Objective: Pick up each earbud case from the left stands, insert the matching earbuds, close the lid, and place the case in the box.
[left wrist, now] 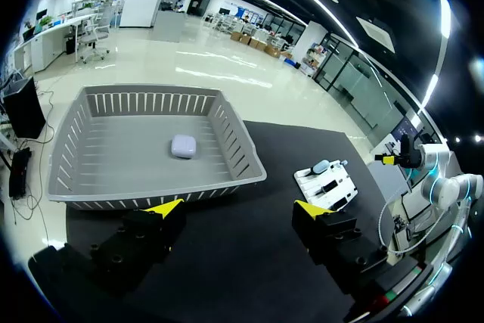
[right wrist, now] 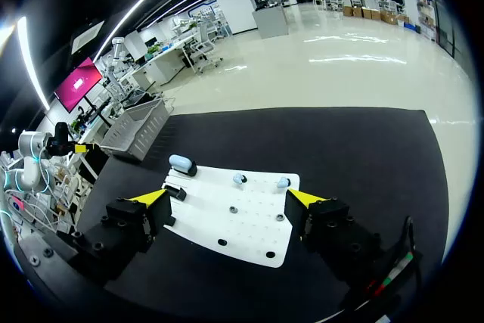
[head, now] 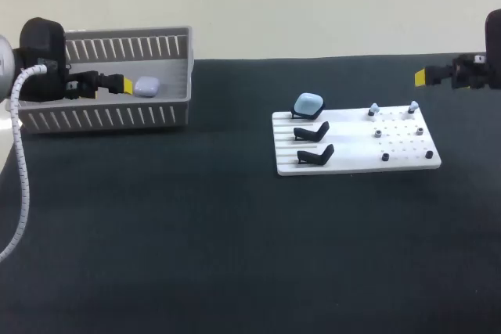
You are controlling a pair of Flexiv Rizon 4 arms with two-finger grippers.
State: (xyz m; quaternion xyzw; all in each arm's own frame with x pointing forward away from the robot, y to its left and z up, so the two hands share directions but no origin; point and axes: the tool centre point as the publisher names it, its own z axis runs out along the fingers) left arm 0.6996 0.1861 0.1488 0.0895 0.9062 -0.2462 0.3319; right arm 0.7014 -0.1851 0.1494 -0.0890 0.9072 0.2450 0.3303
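Two stands are empty on the left side of the board (head: pixel 356 163), which lies right of the middle of the table (head: pixel 235 256): the near stand (head: pixel 315 156) and the middle stand (head: pixel 311 131). The pegs level with them are bare too. Behind, at the board's far left corner, the third stand carries the blue case (head: pixel 308 104), which looks to have its lid down. On the board's far row sit two earbuds, one (head: pixel 374 109) inward and one (head: pixel 412 106) toward the board's right edge.

Farther back, the right gripper (right wrist: pixel 228 197) hangs by the table's far right edge, beyond the board. Its fingers are spread and hold nothing. At the far left corner stands the box (head: pixel 102 119). The left gripper (left wrist: pixel 238 207) is over the box's near wall, its fingers wide apart and empty. A pale case (head: pixel 146 86) lies on the box floor just ahead of it. Only that one case shows in the box, though two stands are bare.

I judge the placing of that case done and the blue case to be the next one. The left gripper must cross from the box to the board's far left corner. There it must close on the blue case from two sides and lift it clear of its stand. The right gripper is well placed to take the earbuds once the lid is open.
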